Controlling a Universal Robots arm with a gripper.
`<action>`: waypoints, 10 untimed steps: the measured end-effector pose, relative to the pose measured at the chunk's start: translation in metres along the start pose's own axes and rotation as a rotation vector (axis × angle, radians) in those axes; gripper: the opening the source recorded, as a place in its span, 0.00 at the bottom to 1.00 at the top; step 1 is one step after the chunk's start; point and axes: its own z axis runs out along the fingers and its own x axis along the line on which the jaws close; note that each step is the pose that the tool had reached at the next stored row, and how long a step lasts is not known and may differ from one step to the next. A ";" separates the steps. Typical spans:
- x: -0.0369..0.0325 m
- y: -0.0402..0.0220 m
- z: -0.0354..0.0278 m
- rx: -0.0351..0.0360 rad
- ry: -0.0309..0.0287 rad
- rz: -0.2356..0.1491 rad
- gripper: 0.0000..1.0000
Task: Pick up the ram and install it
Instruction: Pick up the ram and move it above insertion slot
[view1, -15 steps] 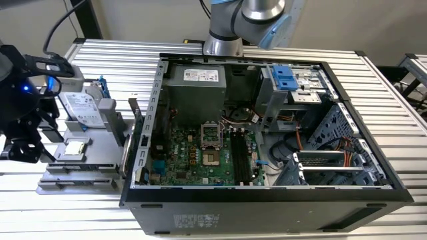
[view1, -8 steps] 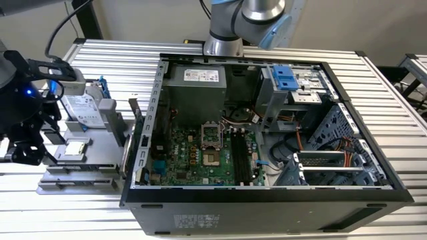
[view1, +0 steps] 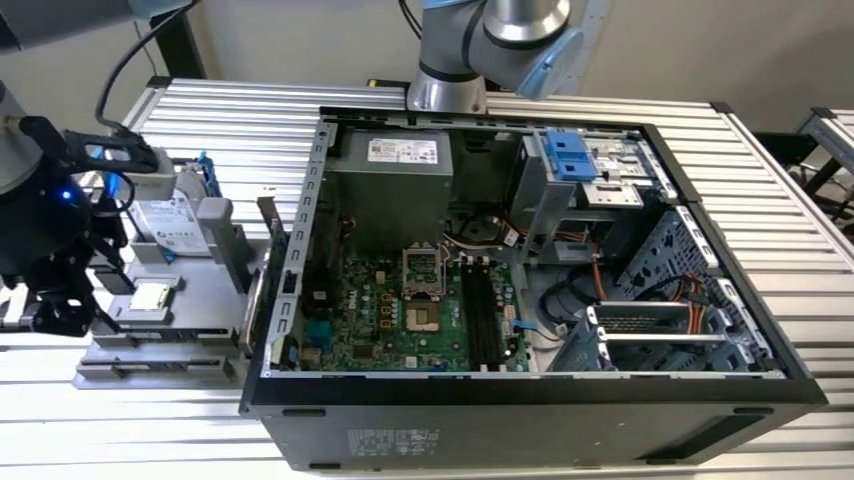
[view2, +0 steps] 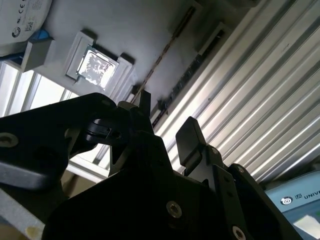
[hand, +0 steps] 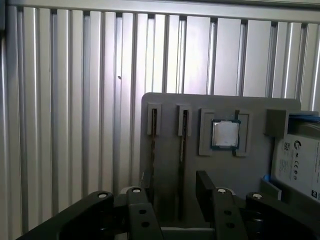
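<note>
Two ram sticks stand on edge in narrow slots of a grey parts holder (hand: 250, 175). In the first wrist view they are thin dark strips, one (hand: 153, 142) and the other (hand: 183, 150). The second wrist view shows one ram stick (view2: 167, 47) as a thin line. My black gripper (hand: 172, 192) hovers open above that end of the holder, apart from the sticks; its fingers (view2: 187, 137) hold nothing. In the exterior view the gripper (view1: 60, 310) is at the left, beside the holder (view1: 200, 270). The black motherboard slots (view1: 481, 320) lie inside the open computer case.
On the holder a square processor chip (hand: 225, 134) sits beside the ram slots, then a silver hard drive (hand: 297, 162) in a blue frame. The open case (view1: 747, 330) stands to the holder's right in the exterior view. Ribbed metal tabletop (hand: 75, 100) surrounds everything.
</note>
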 end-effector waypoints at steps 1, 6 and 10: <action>0.0001 0.0000 0.0012 -0.0001 0.0001 0.000 1.00; 0.0003 -0.0001 0.0073 0.0001 0.0000 0.003 1.00; 0.0005 -0.0001 0.0122 0.0002 0.0000 0.009 1.00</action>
